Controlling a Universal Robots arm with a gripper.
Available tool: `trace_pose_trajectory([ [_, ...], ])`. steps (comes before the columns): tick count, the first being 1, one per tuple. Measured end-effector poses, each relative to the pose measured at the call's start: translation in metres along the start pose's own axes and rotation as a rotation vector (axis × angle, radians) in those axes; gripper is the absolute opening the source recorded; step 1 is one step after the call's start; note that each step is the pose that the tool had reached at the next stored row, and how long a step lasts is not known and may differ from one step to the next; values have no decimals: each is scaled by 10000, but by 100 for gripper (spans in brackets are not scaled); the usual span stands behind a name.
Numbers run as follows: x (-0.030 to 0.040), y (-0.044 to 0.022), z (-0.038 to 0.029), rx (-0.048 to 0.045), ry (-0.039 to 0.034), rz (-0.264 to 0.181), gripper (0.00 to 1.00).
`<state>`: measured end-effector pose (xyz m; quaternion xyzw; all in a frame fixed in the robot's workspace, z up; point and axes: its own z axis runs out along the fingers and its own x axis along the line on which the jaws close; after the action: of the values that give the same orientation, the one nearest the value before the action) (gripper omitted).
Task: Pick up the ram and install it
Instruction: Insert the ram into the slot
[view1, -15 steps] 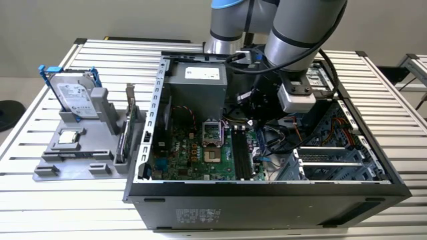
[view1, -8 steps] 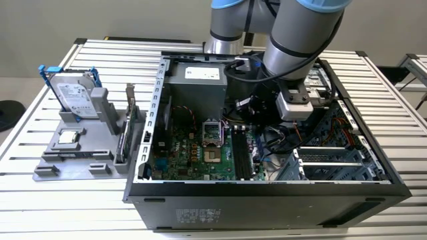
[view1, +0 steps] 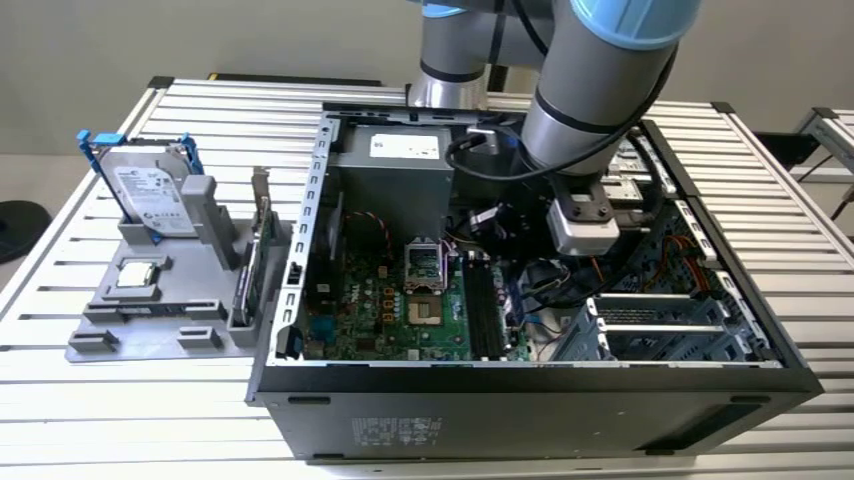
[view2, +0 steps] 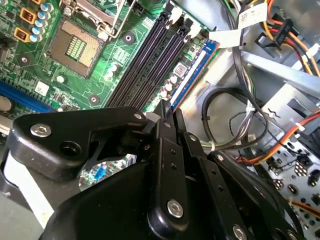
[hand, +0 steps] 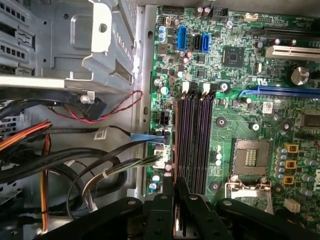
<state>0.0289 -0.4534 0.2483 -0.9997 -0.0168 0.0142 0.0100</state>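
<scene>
Your end effector (hand: 175, 189) is pinched nearly shut on the ram (view2: 196, 66), which stands edge-on along the outermost of the memory slots (hand: 196, 145) on the motherboard (hand: 240, 125). Hold the stick square to that slot and press evenly, straight down. I count one ram and four slots.

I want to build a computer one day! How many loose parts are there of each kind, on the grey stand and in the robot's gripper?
hard drive: 1
square chip: 1
expansion card: 1
ram, held in the gripper: 1
Total: 4
</scene>
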Motion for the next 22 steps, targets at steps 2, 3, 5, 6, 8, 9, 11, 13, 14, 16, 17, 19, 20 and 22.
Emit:
trace_pose_trajectory([
  [2,0,2,32,2,0,1,0],
  [3,-1,3,44,1,0,1,0],
  [5,-1,6,73,0,0,0,0],
  [6,-1,8,87,1,0,0,0],
  [8,-2,14,108,1,-3,1,0],
  [9,-4,20,113,-1,-6,3,0],
  [11,-6,32,123,2,-11,3,0],
  [13,-11,53,127,2,-16,2,0],
  [14,-14,63,128,1,-17,1,0],
  [16,-23,77,135,2,-16,1,0],
  [17,-27,78,142,4,-16,1,0],
  [19,-31,79,159,2,-17,0,0],
  [20,-34,79,169,2,-17,1,0],
  [22,-38,79,190,2,-17,1,0],
])
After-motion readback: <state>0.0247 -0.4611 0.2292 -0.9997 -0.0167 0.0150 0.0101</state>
